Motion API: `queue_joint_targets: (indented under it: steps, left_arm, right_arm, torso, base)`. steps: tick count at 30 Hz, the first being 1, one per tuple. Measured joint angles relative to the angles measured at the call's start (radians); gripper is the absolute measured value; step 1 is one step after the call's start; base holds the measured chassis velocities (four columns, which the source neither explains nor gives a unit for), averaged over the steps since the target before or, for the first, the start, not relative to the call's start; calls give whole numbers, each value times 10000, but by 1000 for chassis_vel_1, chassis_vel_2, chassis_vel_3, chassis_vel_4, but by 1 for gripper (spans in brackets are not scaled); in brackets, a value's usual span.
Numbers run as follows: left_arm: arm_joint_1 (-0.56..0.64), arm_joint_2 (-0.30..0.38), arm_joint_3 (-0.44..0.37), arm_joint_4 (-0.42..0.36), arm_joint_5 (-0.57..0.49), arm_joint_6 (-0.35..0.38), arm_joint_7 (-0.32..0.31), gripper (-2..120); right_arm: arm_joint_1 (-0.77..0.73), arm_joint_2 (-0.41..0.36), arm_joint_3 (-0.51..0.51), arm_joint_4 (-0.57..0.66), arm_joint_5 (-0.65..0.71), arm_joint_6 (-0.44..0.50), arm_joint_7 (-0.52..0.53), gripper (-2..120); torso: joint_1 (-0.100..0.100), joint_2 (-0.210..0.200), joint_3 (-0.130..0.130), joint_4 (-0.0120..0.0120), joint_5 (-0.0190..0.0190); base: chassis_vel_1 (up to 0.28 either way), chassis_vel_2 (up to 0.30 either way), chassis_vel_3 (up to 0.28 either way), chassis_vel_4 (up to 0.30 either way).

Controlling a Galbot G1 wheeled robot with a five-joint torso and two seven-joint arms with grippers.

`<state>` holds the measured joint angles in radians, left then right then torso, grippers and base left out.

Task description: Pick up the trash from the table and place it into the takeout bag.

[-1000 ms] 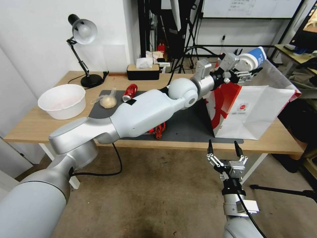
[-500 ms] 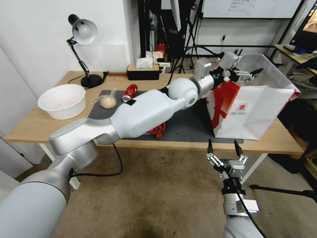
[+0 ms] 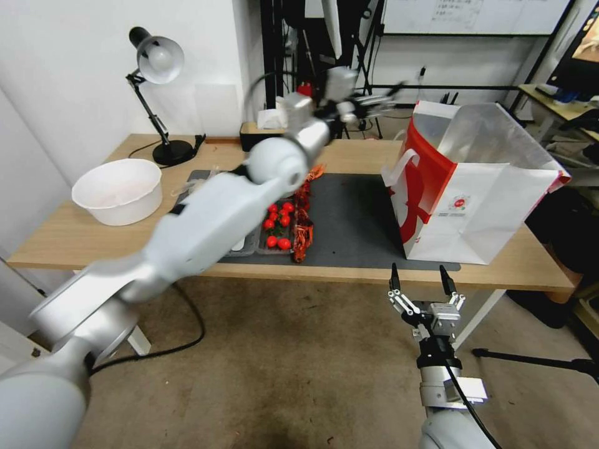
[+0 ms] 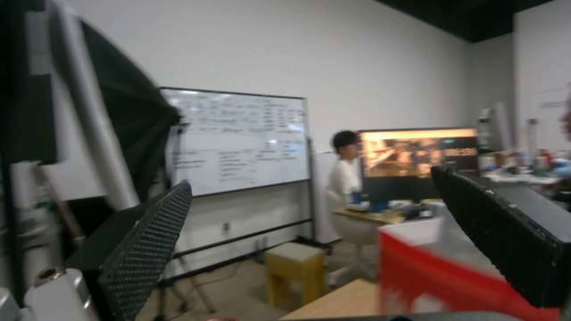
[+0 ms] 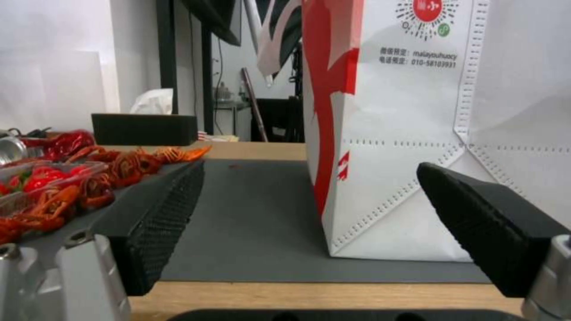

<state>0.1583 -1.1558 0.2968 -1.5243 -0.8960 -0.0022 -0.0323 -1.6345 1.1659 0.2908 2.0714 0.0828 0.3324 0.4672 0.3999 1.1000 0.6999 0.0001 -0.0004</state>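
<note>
Motion blur smears the left arm as it reaches over the far side of the long light-wood table [image 3: 68, 240], its left gripper [image 3: 367, 103] up in the air above the back edge, left of the bag's mouth. From the left wrist view the two black ribbed fingers [image 4: 149, 249] stand wide apart with nothing between them, and a strip of red from the bag shows below. The big white-and-red paper takeout bag [image 3: 480, 206] with the silver foil lining stands upright on the right end of the dark grey mat [image 3: 355, 218], mouth open, a white loop handle hanging on its red side, small round red logo facing front.

Right gripper [image 3: 419, 280] hangs low in front of the table's near edge, just below the bag, fingers spread and pointing forward, holding nothing; its wrist view looks straight at the bag's lower corner [image 5: 416, 133].

On the mat's left part lies a clear plastic tray of small red tomatoes [image 3: 277, 224], with red crayfish shells [image 3: 303, 234] heaped beside it and trailing toward the back. A crushed red can [image 5: 65, 141] peeks in at the far left of the right wrist view. A wide white bowl [image 3: 116, 190] sits on the bare wood at the left end, a black desk lamp [image 3: 156, 93] behind it, and a black tissue box [image 5: 144, 128] at the table's rear.
</note>
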Motion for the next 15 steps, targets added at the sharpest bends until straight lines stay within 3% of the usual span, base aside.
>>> queue_joint_targets:
  steps: [3, 4, 7, 8, 11, 15]
  left_arm:
    - [1083, 813, -947, -620, 481, 52, -23, 100]
    - [1083, 813, -947, -620, 481, 52, -23, 100]
    - [2346, 1512, -1894, -1514, 1186, 241, -249, 100]
    - [2346, 1512, -1894, -1514, 1186, 241, -249, 100]
    - [4008, 1978, -3156, -2455, 1941, 424, -522, 100]
    - [5033, 2139, -3879, -2960, 2264, 448, -700, 100]
  right_arm:
    - [-87, -1, -6, 12, -69, -3, 18, 92]
    - [-87, -1, -6, 12, -69, -3, 18, 92]
    - [-197, 8, -6, 58, -126, 2, 71, 96]
    - [-197, 8, -6, 58, -126, 2, 71, 96]
    - [-314, 40, 12, 90, -169, 14, 140, 100]
    - [-388, 82, 17, 92, -212, 30, 173, 100]
  torso:
    - [0, 1, 0, 1, -1]
    - [0, 1, 0, 1, -1]
    - [0, 1, 0, -2, 0]
    - [0, 1, 0, -2, 0]
    - [0, 0, -1, 2, -1]
    - [-1, 1, -1, 1, 5]
  base:
    - [0, 0, 0, 0]
    - [0, 0, 0, 0]
    - [0, 0, 0, 0]
    - [0, 0, 0, 0]
    - [0, 0, 0, 0]
    - [0, 0, 0, 0]
